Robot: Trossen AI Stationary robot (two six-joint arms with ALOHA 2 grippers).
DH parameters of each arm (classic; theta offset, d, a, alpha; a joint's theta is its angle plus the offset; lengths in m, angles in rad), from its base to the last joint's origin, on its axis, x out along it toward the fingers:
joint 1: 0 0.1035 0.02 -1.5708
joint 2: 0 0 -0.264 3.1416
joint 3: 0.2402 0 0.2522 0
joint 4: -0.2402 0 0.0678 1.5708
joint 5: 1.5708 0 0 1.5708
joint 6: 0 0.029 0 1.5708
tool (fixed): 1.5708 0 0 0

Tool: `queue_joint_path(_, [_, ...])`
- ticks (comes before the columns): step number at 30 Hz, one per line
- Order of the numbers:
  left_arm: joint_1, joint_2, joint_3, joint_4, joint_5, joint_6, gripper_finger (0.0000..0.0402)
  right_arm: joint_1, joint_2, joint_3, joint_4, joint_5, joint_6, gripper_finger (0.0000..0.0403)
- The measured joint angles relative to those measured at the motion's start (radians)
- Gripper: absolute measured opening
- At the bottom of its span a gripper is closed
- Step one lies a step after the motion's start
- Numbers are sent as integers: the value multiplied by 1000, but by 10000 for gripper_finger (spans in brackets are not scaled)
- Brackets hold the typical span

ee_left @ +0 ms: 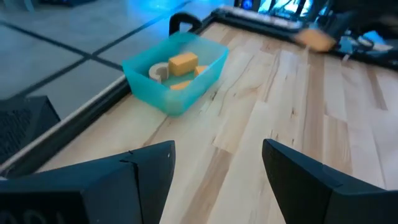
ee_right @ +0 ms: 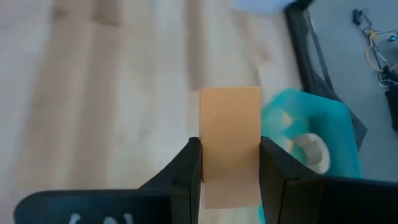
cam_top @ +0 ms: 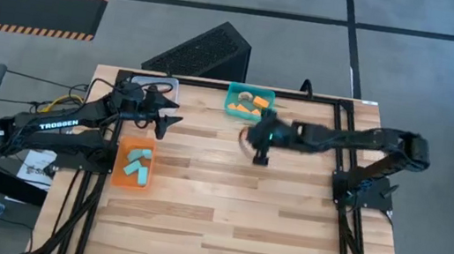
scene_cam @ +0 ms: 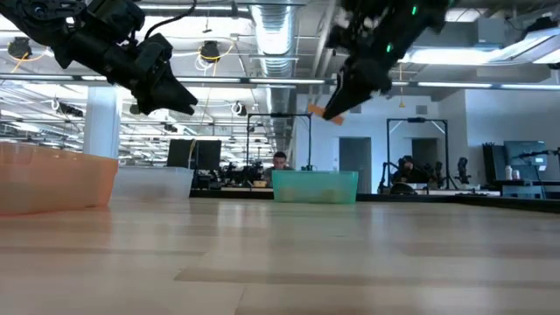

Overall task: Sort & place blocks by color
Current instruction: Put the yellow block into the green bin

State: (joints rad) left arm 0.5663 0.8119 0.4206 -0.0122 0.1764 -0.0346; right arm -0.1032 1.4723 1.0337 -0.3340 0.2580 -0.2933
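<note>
My right gripper is above the table's far middle, shut on an orange block, which also shows in the low view. The teal bin at the far edge holds several orange blocks and a pale ring. The orange bin near the left edge holds teal blocks lying on its floor. My left gripper hangs open and empty above the table, between the clear bin and the orange bin; its fingers show spread in the left wrist view. My right gripper pinches the orange block by its two long sides between its two fingers. The block lies along the fingers and sticks out past their tips. The fingers slant downward. The block is lifted well clear of the table and tilted.
The table's black frame rail runs along the far edge behind the bins. A black slatted box stands on the floor beyond the table. The wide near half of the wooden table is bare.
</note>
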Motion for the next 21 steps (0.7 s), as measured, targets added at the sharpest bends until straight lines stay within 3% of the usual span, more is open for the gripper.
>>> queue_joint_path(8, [0,8,0,127,79,20,226,-299,70,-69,219,-248,-154,109])
queue_joint_path(16, [0,8,0,156,101,20,226,-475,177,-70,309,-387,-221,109])
queue_joint_path(21, [0,8,0,154,99,34,226,-533,201,-68,327,-405,-233,109])
